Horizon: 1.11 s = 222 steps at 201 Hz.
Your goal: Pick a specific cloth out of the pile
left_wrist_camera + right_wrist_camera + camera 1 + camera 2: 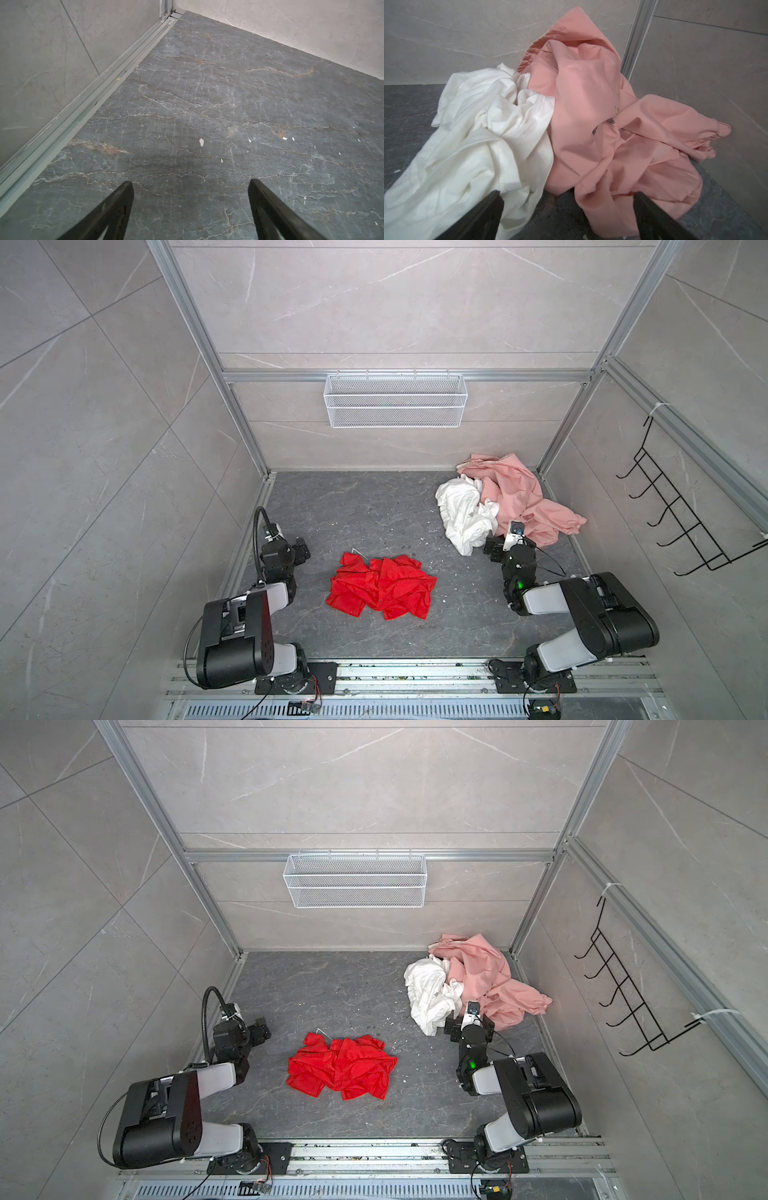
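**Red cloth is out: retreat without snagging**

The red cloth (pixel 382 587) lies alone on the floor (pixel 374 510), well apart from the pile (pixel 507 502). The right gripper (pixel 566 195) sits at the pile's near edge, jaws wide apart and empty, one finger just beside the white cloth (pixel 477 135). The left gripper (pixel 190 181), jaws also apart, hovers over bare floor far from the pile. The pick looks done, so draw the right arm straight back from the pile, fingers clear of the white hem so nothing drags.
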Each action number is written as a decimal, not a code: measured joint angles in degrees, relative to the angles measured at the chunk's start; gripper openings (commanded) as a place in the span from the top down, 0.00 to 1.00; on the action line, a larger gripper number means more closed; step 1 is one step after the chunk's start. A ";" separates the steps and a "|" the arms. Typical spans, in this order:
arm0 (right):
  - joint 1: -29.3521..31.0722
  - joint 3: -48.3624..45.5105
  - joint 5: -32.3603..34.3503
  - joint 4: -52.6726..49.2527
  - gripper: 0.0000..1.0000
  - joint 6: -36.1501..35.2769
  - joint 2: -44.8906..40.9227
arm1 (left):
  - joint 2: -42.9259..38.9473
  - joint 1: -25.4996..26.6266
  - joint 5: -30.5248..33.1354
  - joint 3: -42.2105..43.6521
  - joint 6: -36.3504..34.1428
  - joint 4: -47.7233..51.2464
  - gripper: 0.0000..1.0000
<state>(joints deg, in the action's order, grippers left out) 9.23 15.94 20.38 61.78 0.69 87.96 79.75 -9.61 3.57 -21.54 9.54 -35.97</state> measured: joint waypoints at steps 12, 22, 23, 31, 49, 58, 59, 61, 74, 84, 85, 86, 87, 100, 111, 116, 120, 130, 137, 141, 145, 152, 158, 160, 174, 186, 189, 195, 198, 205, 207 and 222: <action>0.00 0.13 -0.02 -0.90 0.00 0.15 0.00 | 0.13 0.22 -0.90 0.00 -0.61 -0.59 0.11; -0.04 0.20 -0.04 -1.62 0.00 0.24 0.00 | 0.24 0.44 -1.22 0.00 -1.03 -0.63 0.11; -0.07 0.20 -0.04 -1.66 0.00 0.24 0.00 | 0.26 0.48 -1.27 0.00 -1.09 -0.61 0.10; -0.17 0.26 -0.07 -2.16 0.00 0.42 0.00 | 0.48 0.70 -1.60 -0.02 -1.33 -0.63 0.10; -0.52 0.63 -0.07 -3.04 0.00 0.85 0.00 | 1.27 1.62 -2.19 -0.11 -2.38 -0.83 0.11; -0.61 0.79 -0.07 -3.39 0.00 0.87 0.00 | 2.27 2.25 -2.21 -0.04 -3.02 -2.10 0.09; -0.61 0.79 -0.07 -3.41 0.00 0.87 0.00 | 2.54 2.34 -2.19 0.02 -3.15 -2.54 0.09; -0.63 0.81 -0.07 -3.50 0.00 0.87 0.00 | 2.93 2.47 -2.21 0.15 -3.17 -3.56 0.09; -0.63 0.87 -0.07 -3.78 0.00 0.92 0.00 | 5.14 3.02 -2.14 0.90 -3.65 -7.23 0.08; -0.63 0.92 -0.07 -3.96 0.00 1.05 0.00 | 5.92 3.39 -2.16 1.55 -3.85 -7.78 0.07; -0.63 0.92 -0.07 -3.96 0.00 1.05 0.00 | 5.97 3.41 -2.14 1.60 -3.87 -7.87 0.07; -0.63 0.92 -0.07 -3.96 0.00 1.05 0.00 | 5.99 3.43 -2.14 1.64 -3.89 -7.93 0.06; -0.63 0.90 -0.07 -3.98 0.00 1.05 0.00 | 6.05 3.50 -2.14 1.73 -3.93 -8.07 0.06; -0.66 0.92 -0.07 -4.17 0.00 1.07 0.00 | 6.23 3.63 -2.14 2.19 -4.09 -8.63 0.04; -0.66 0.94 -0.07 -4.22 0.00 1.07 0.00 | 6.23 3.61 -2.05 2.19 -4.17 -9.18 0.02; -0.66 0.94 -0.07 -4.22 0.00 1.07 0.00 | 6.23 3.61 -2.03 2.19 -4.22 -9.57 0.02; -0.66 0.98 -0.09 -4.22 0.00 1.07 0.00 | 6.23 3.61 -2.01 2.19 -4.28 -9.75 0.02; -0.70 1.05 -0.20 -4.37 0.00 1.07 0.00 | 6.23 3.63 -1.86 2.19 -4.33 -10.05 0.01; -0.81 1.11 -0.28 -4.55 0.01 1.09 0.00 | 6.23 3.63 -1.68 2.19 -4.39 -10.27 0.01; -0.87 1.20 -0.35 -4.68 0.00 1.09 0.00 | 6.23 3.63 -1.62 2.19 -4.42 -10.40 0.01; -1.01 1.27 -0.57 -4.83 0.00 1.09 0.00 | 6.23 3.63 -1.57 2.19 -4.42 -10.47 0.01; -1.31 1.44 -0.98 -5.11 0.00 1.25 0.00 | 6.23 3.67 -1.49 2.19 -4.44 -10.56 0.00; -1.60 1.62 -1.38 -5.42 0.00 1.27 0.00 | 6.23 3.78 -1.20 2.19 -4.44 -10.58 0.00; -1.64 1.66 -1.40 -5.46 0.00 1.29 0.00 | 6.23 3.80 -1.16 2.19 -4.44 -10.58 0.00; -2.36 2.08 -2.32 -5.92 0.00 1.33 0.00 | 6.23 3.87 -1.01 2.19 -4.44 -10.62 0.00; -2.86 2.32 -3.13 -6.49 0.00 1.51 0.00 | 6.23 3.89 -0.90 2.19 -4.44 -10.62 0.00; -2.97 2.38 -3.32 -6.64 0.00 1.53 0.00 | 6.23 3.89 -0.87 2.19 -4.44 -10.62 0.00; -3.13 2.45 -3.61 -6.88 0.00 1.55 0.00 | 6.23 3.89 -0.85 2.19 -4.44 -10.62 0.00; -3.17 2.47 -3.76 -6.97 0.00 1.60 0.00 | 6.23 3.89 -0.83 2.19 -4.44 -10.62 0.00; -3.28 2.51 -4.02 -7.19 0.00 1.70 0.00 | 6.23 3.89 -0.79 2.19 -4.46 -10.64 0.00; -3.28 2.51 -4.17 -7.23 0.00 1.75 0.00 | 6.23 3.89 -0.76 2.19 -4.44 -10.64 0.00; -3.34 2.51 -4.59 -7.65 0.00 1.92 0.00 | 6.23 3.91 -0.70 2.19 -4.46 -10.64 0.00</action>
<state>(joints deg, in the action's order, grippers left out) 5.89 18.46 15.79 54.13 2.61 87.96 85.97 -5.69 2.87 -19.35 5.08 -46.61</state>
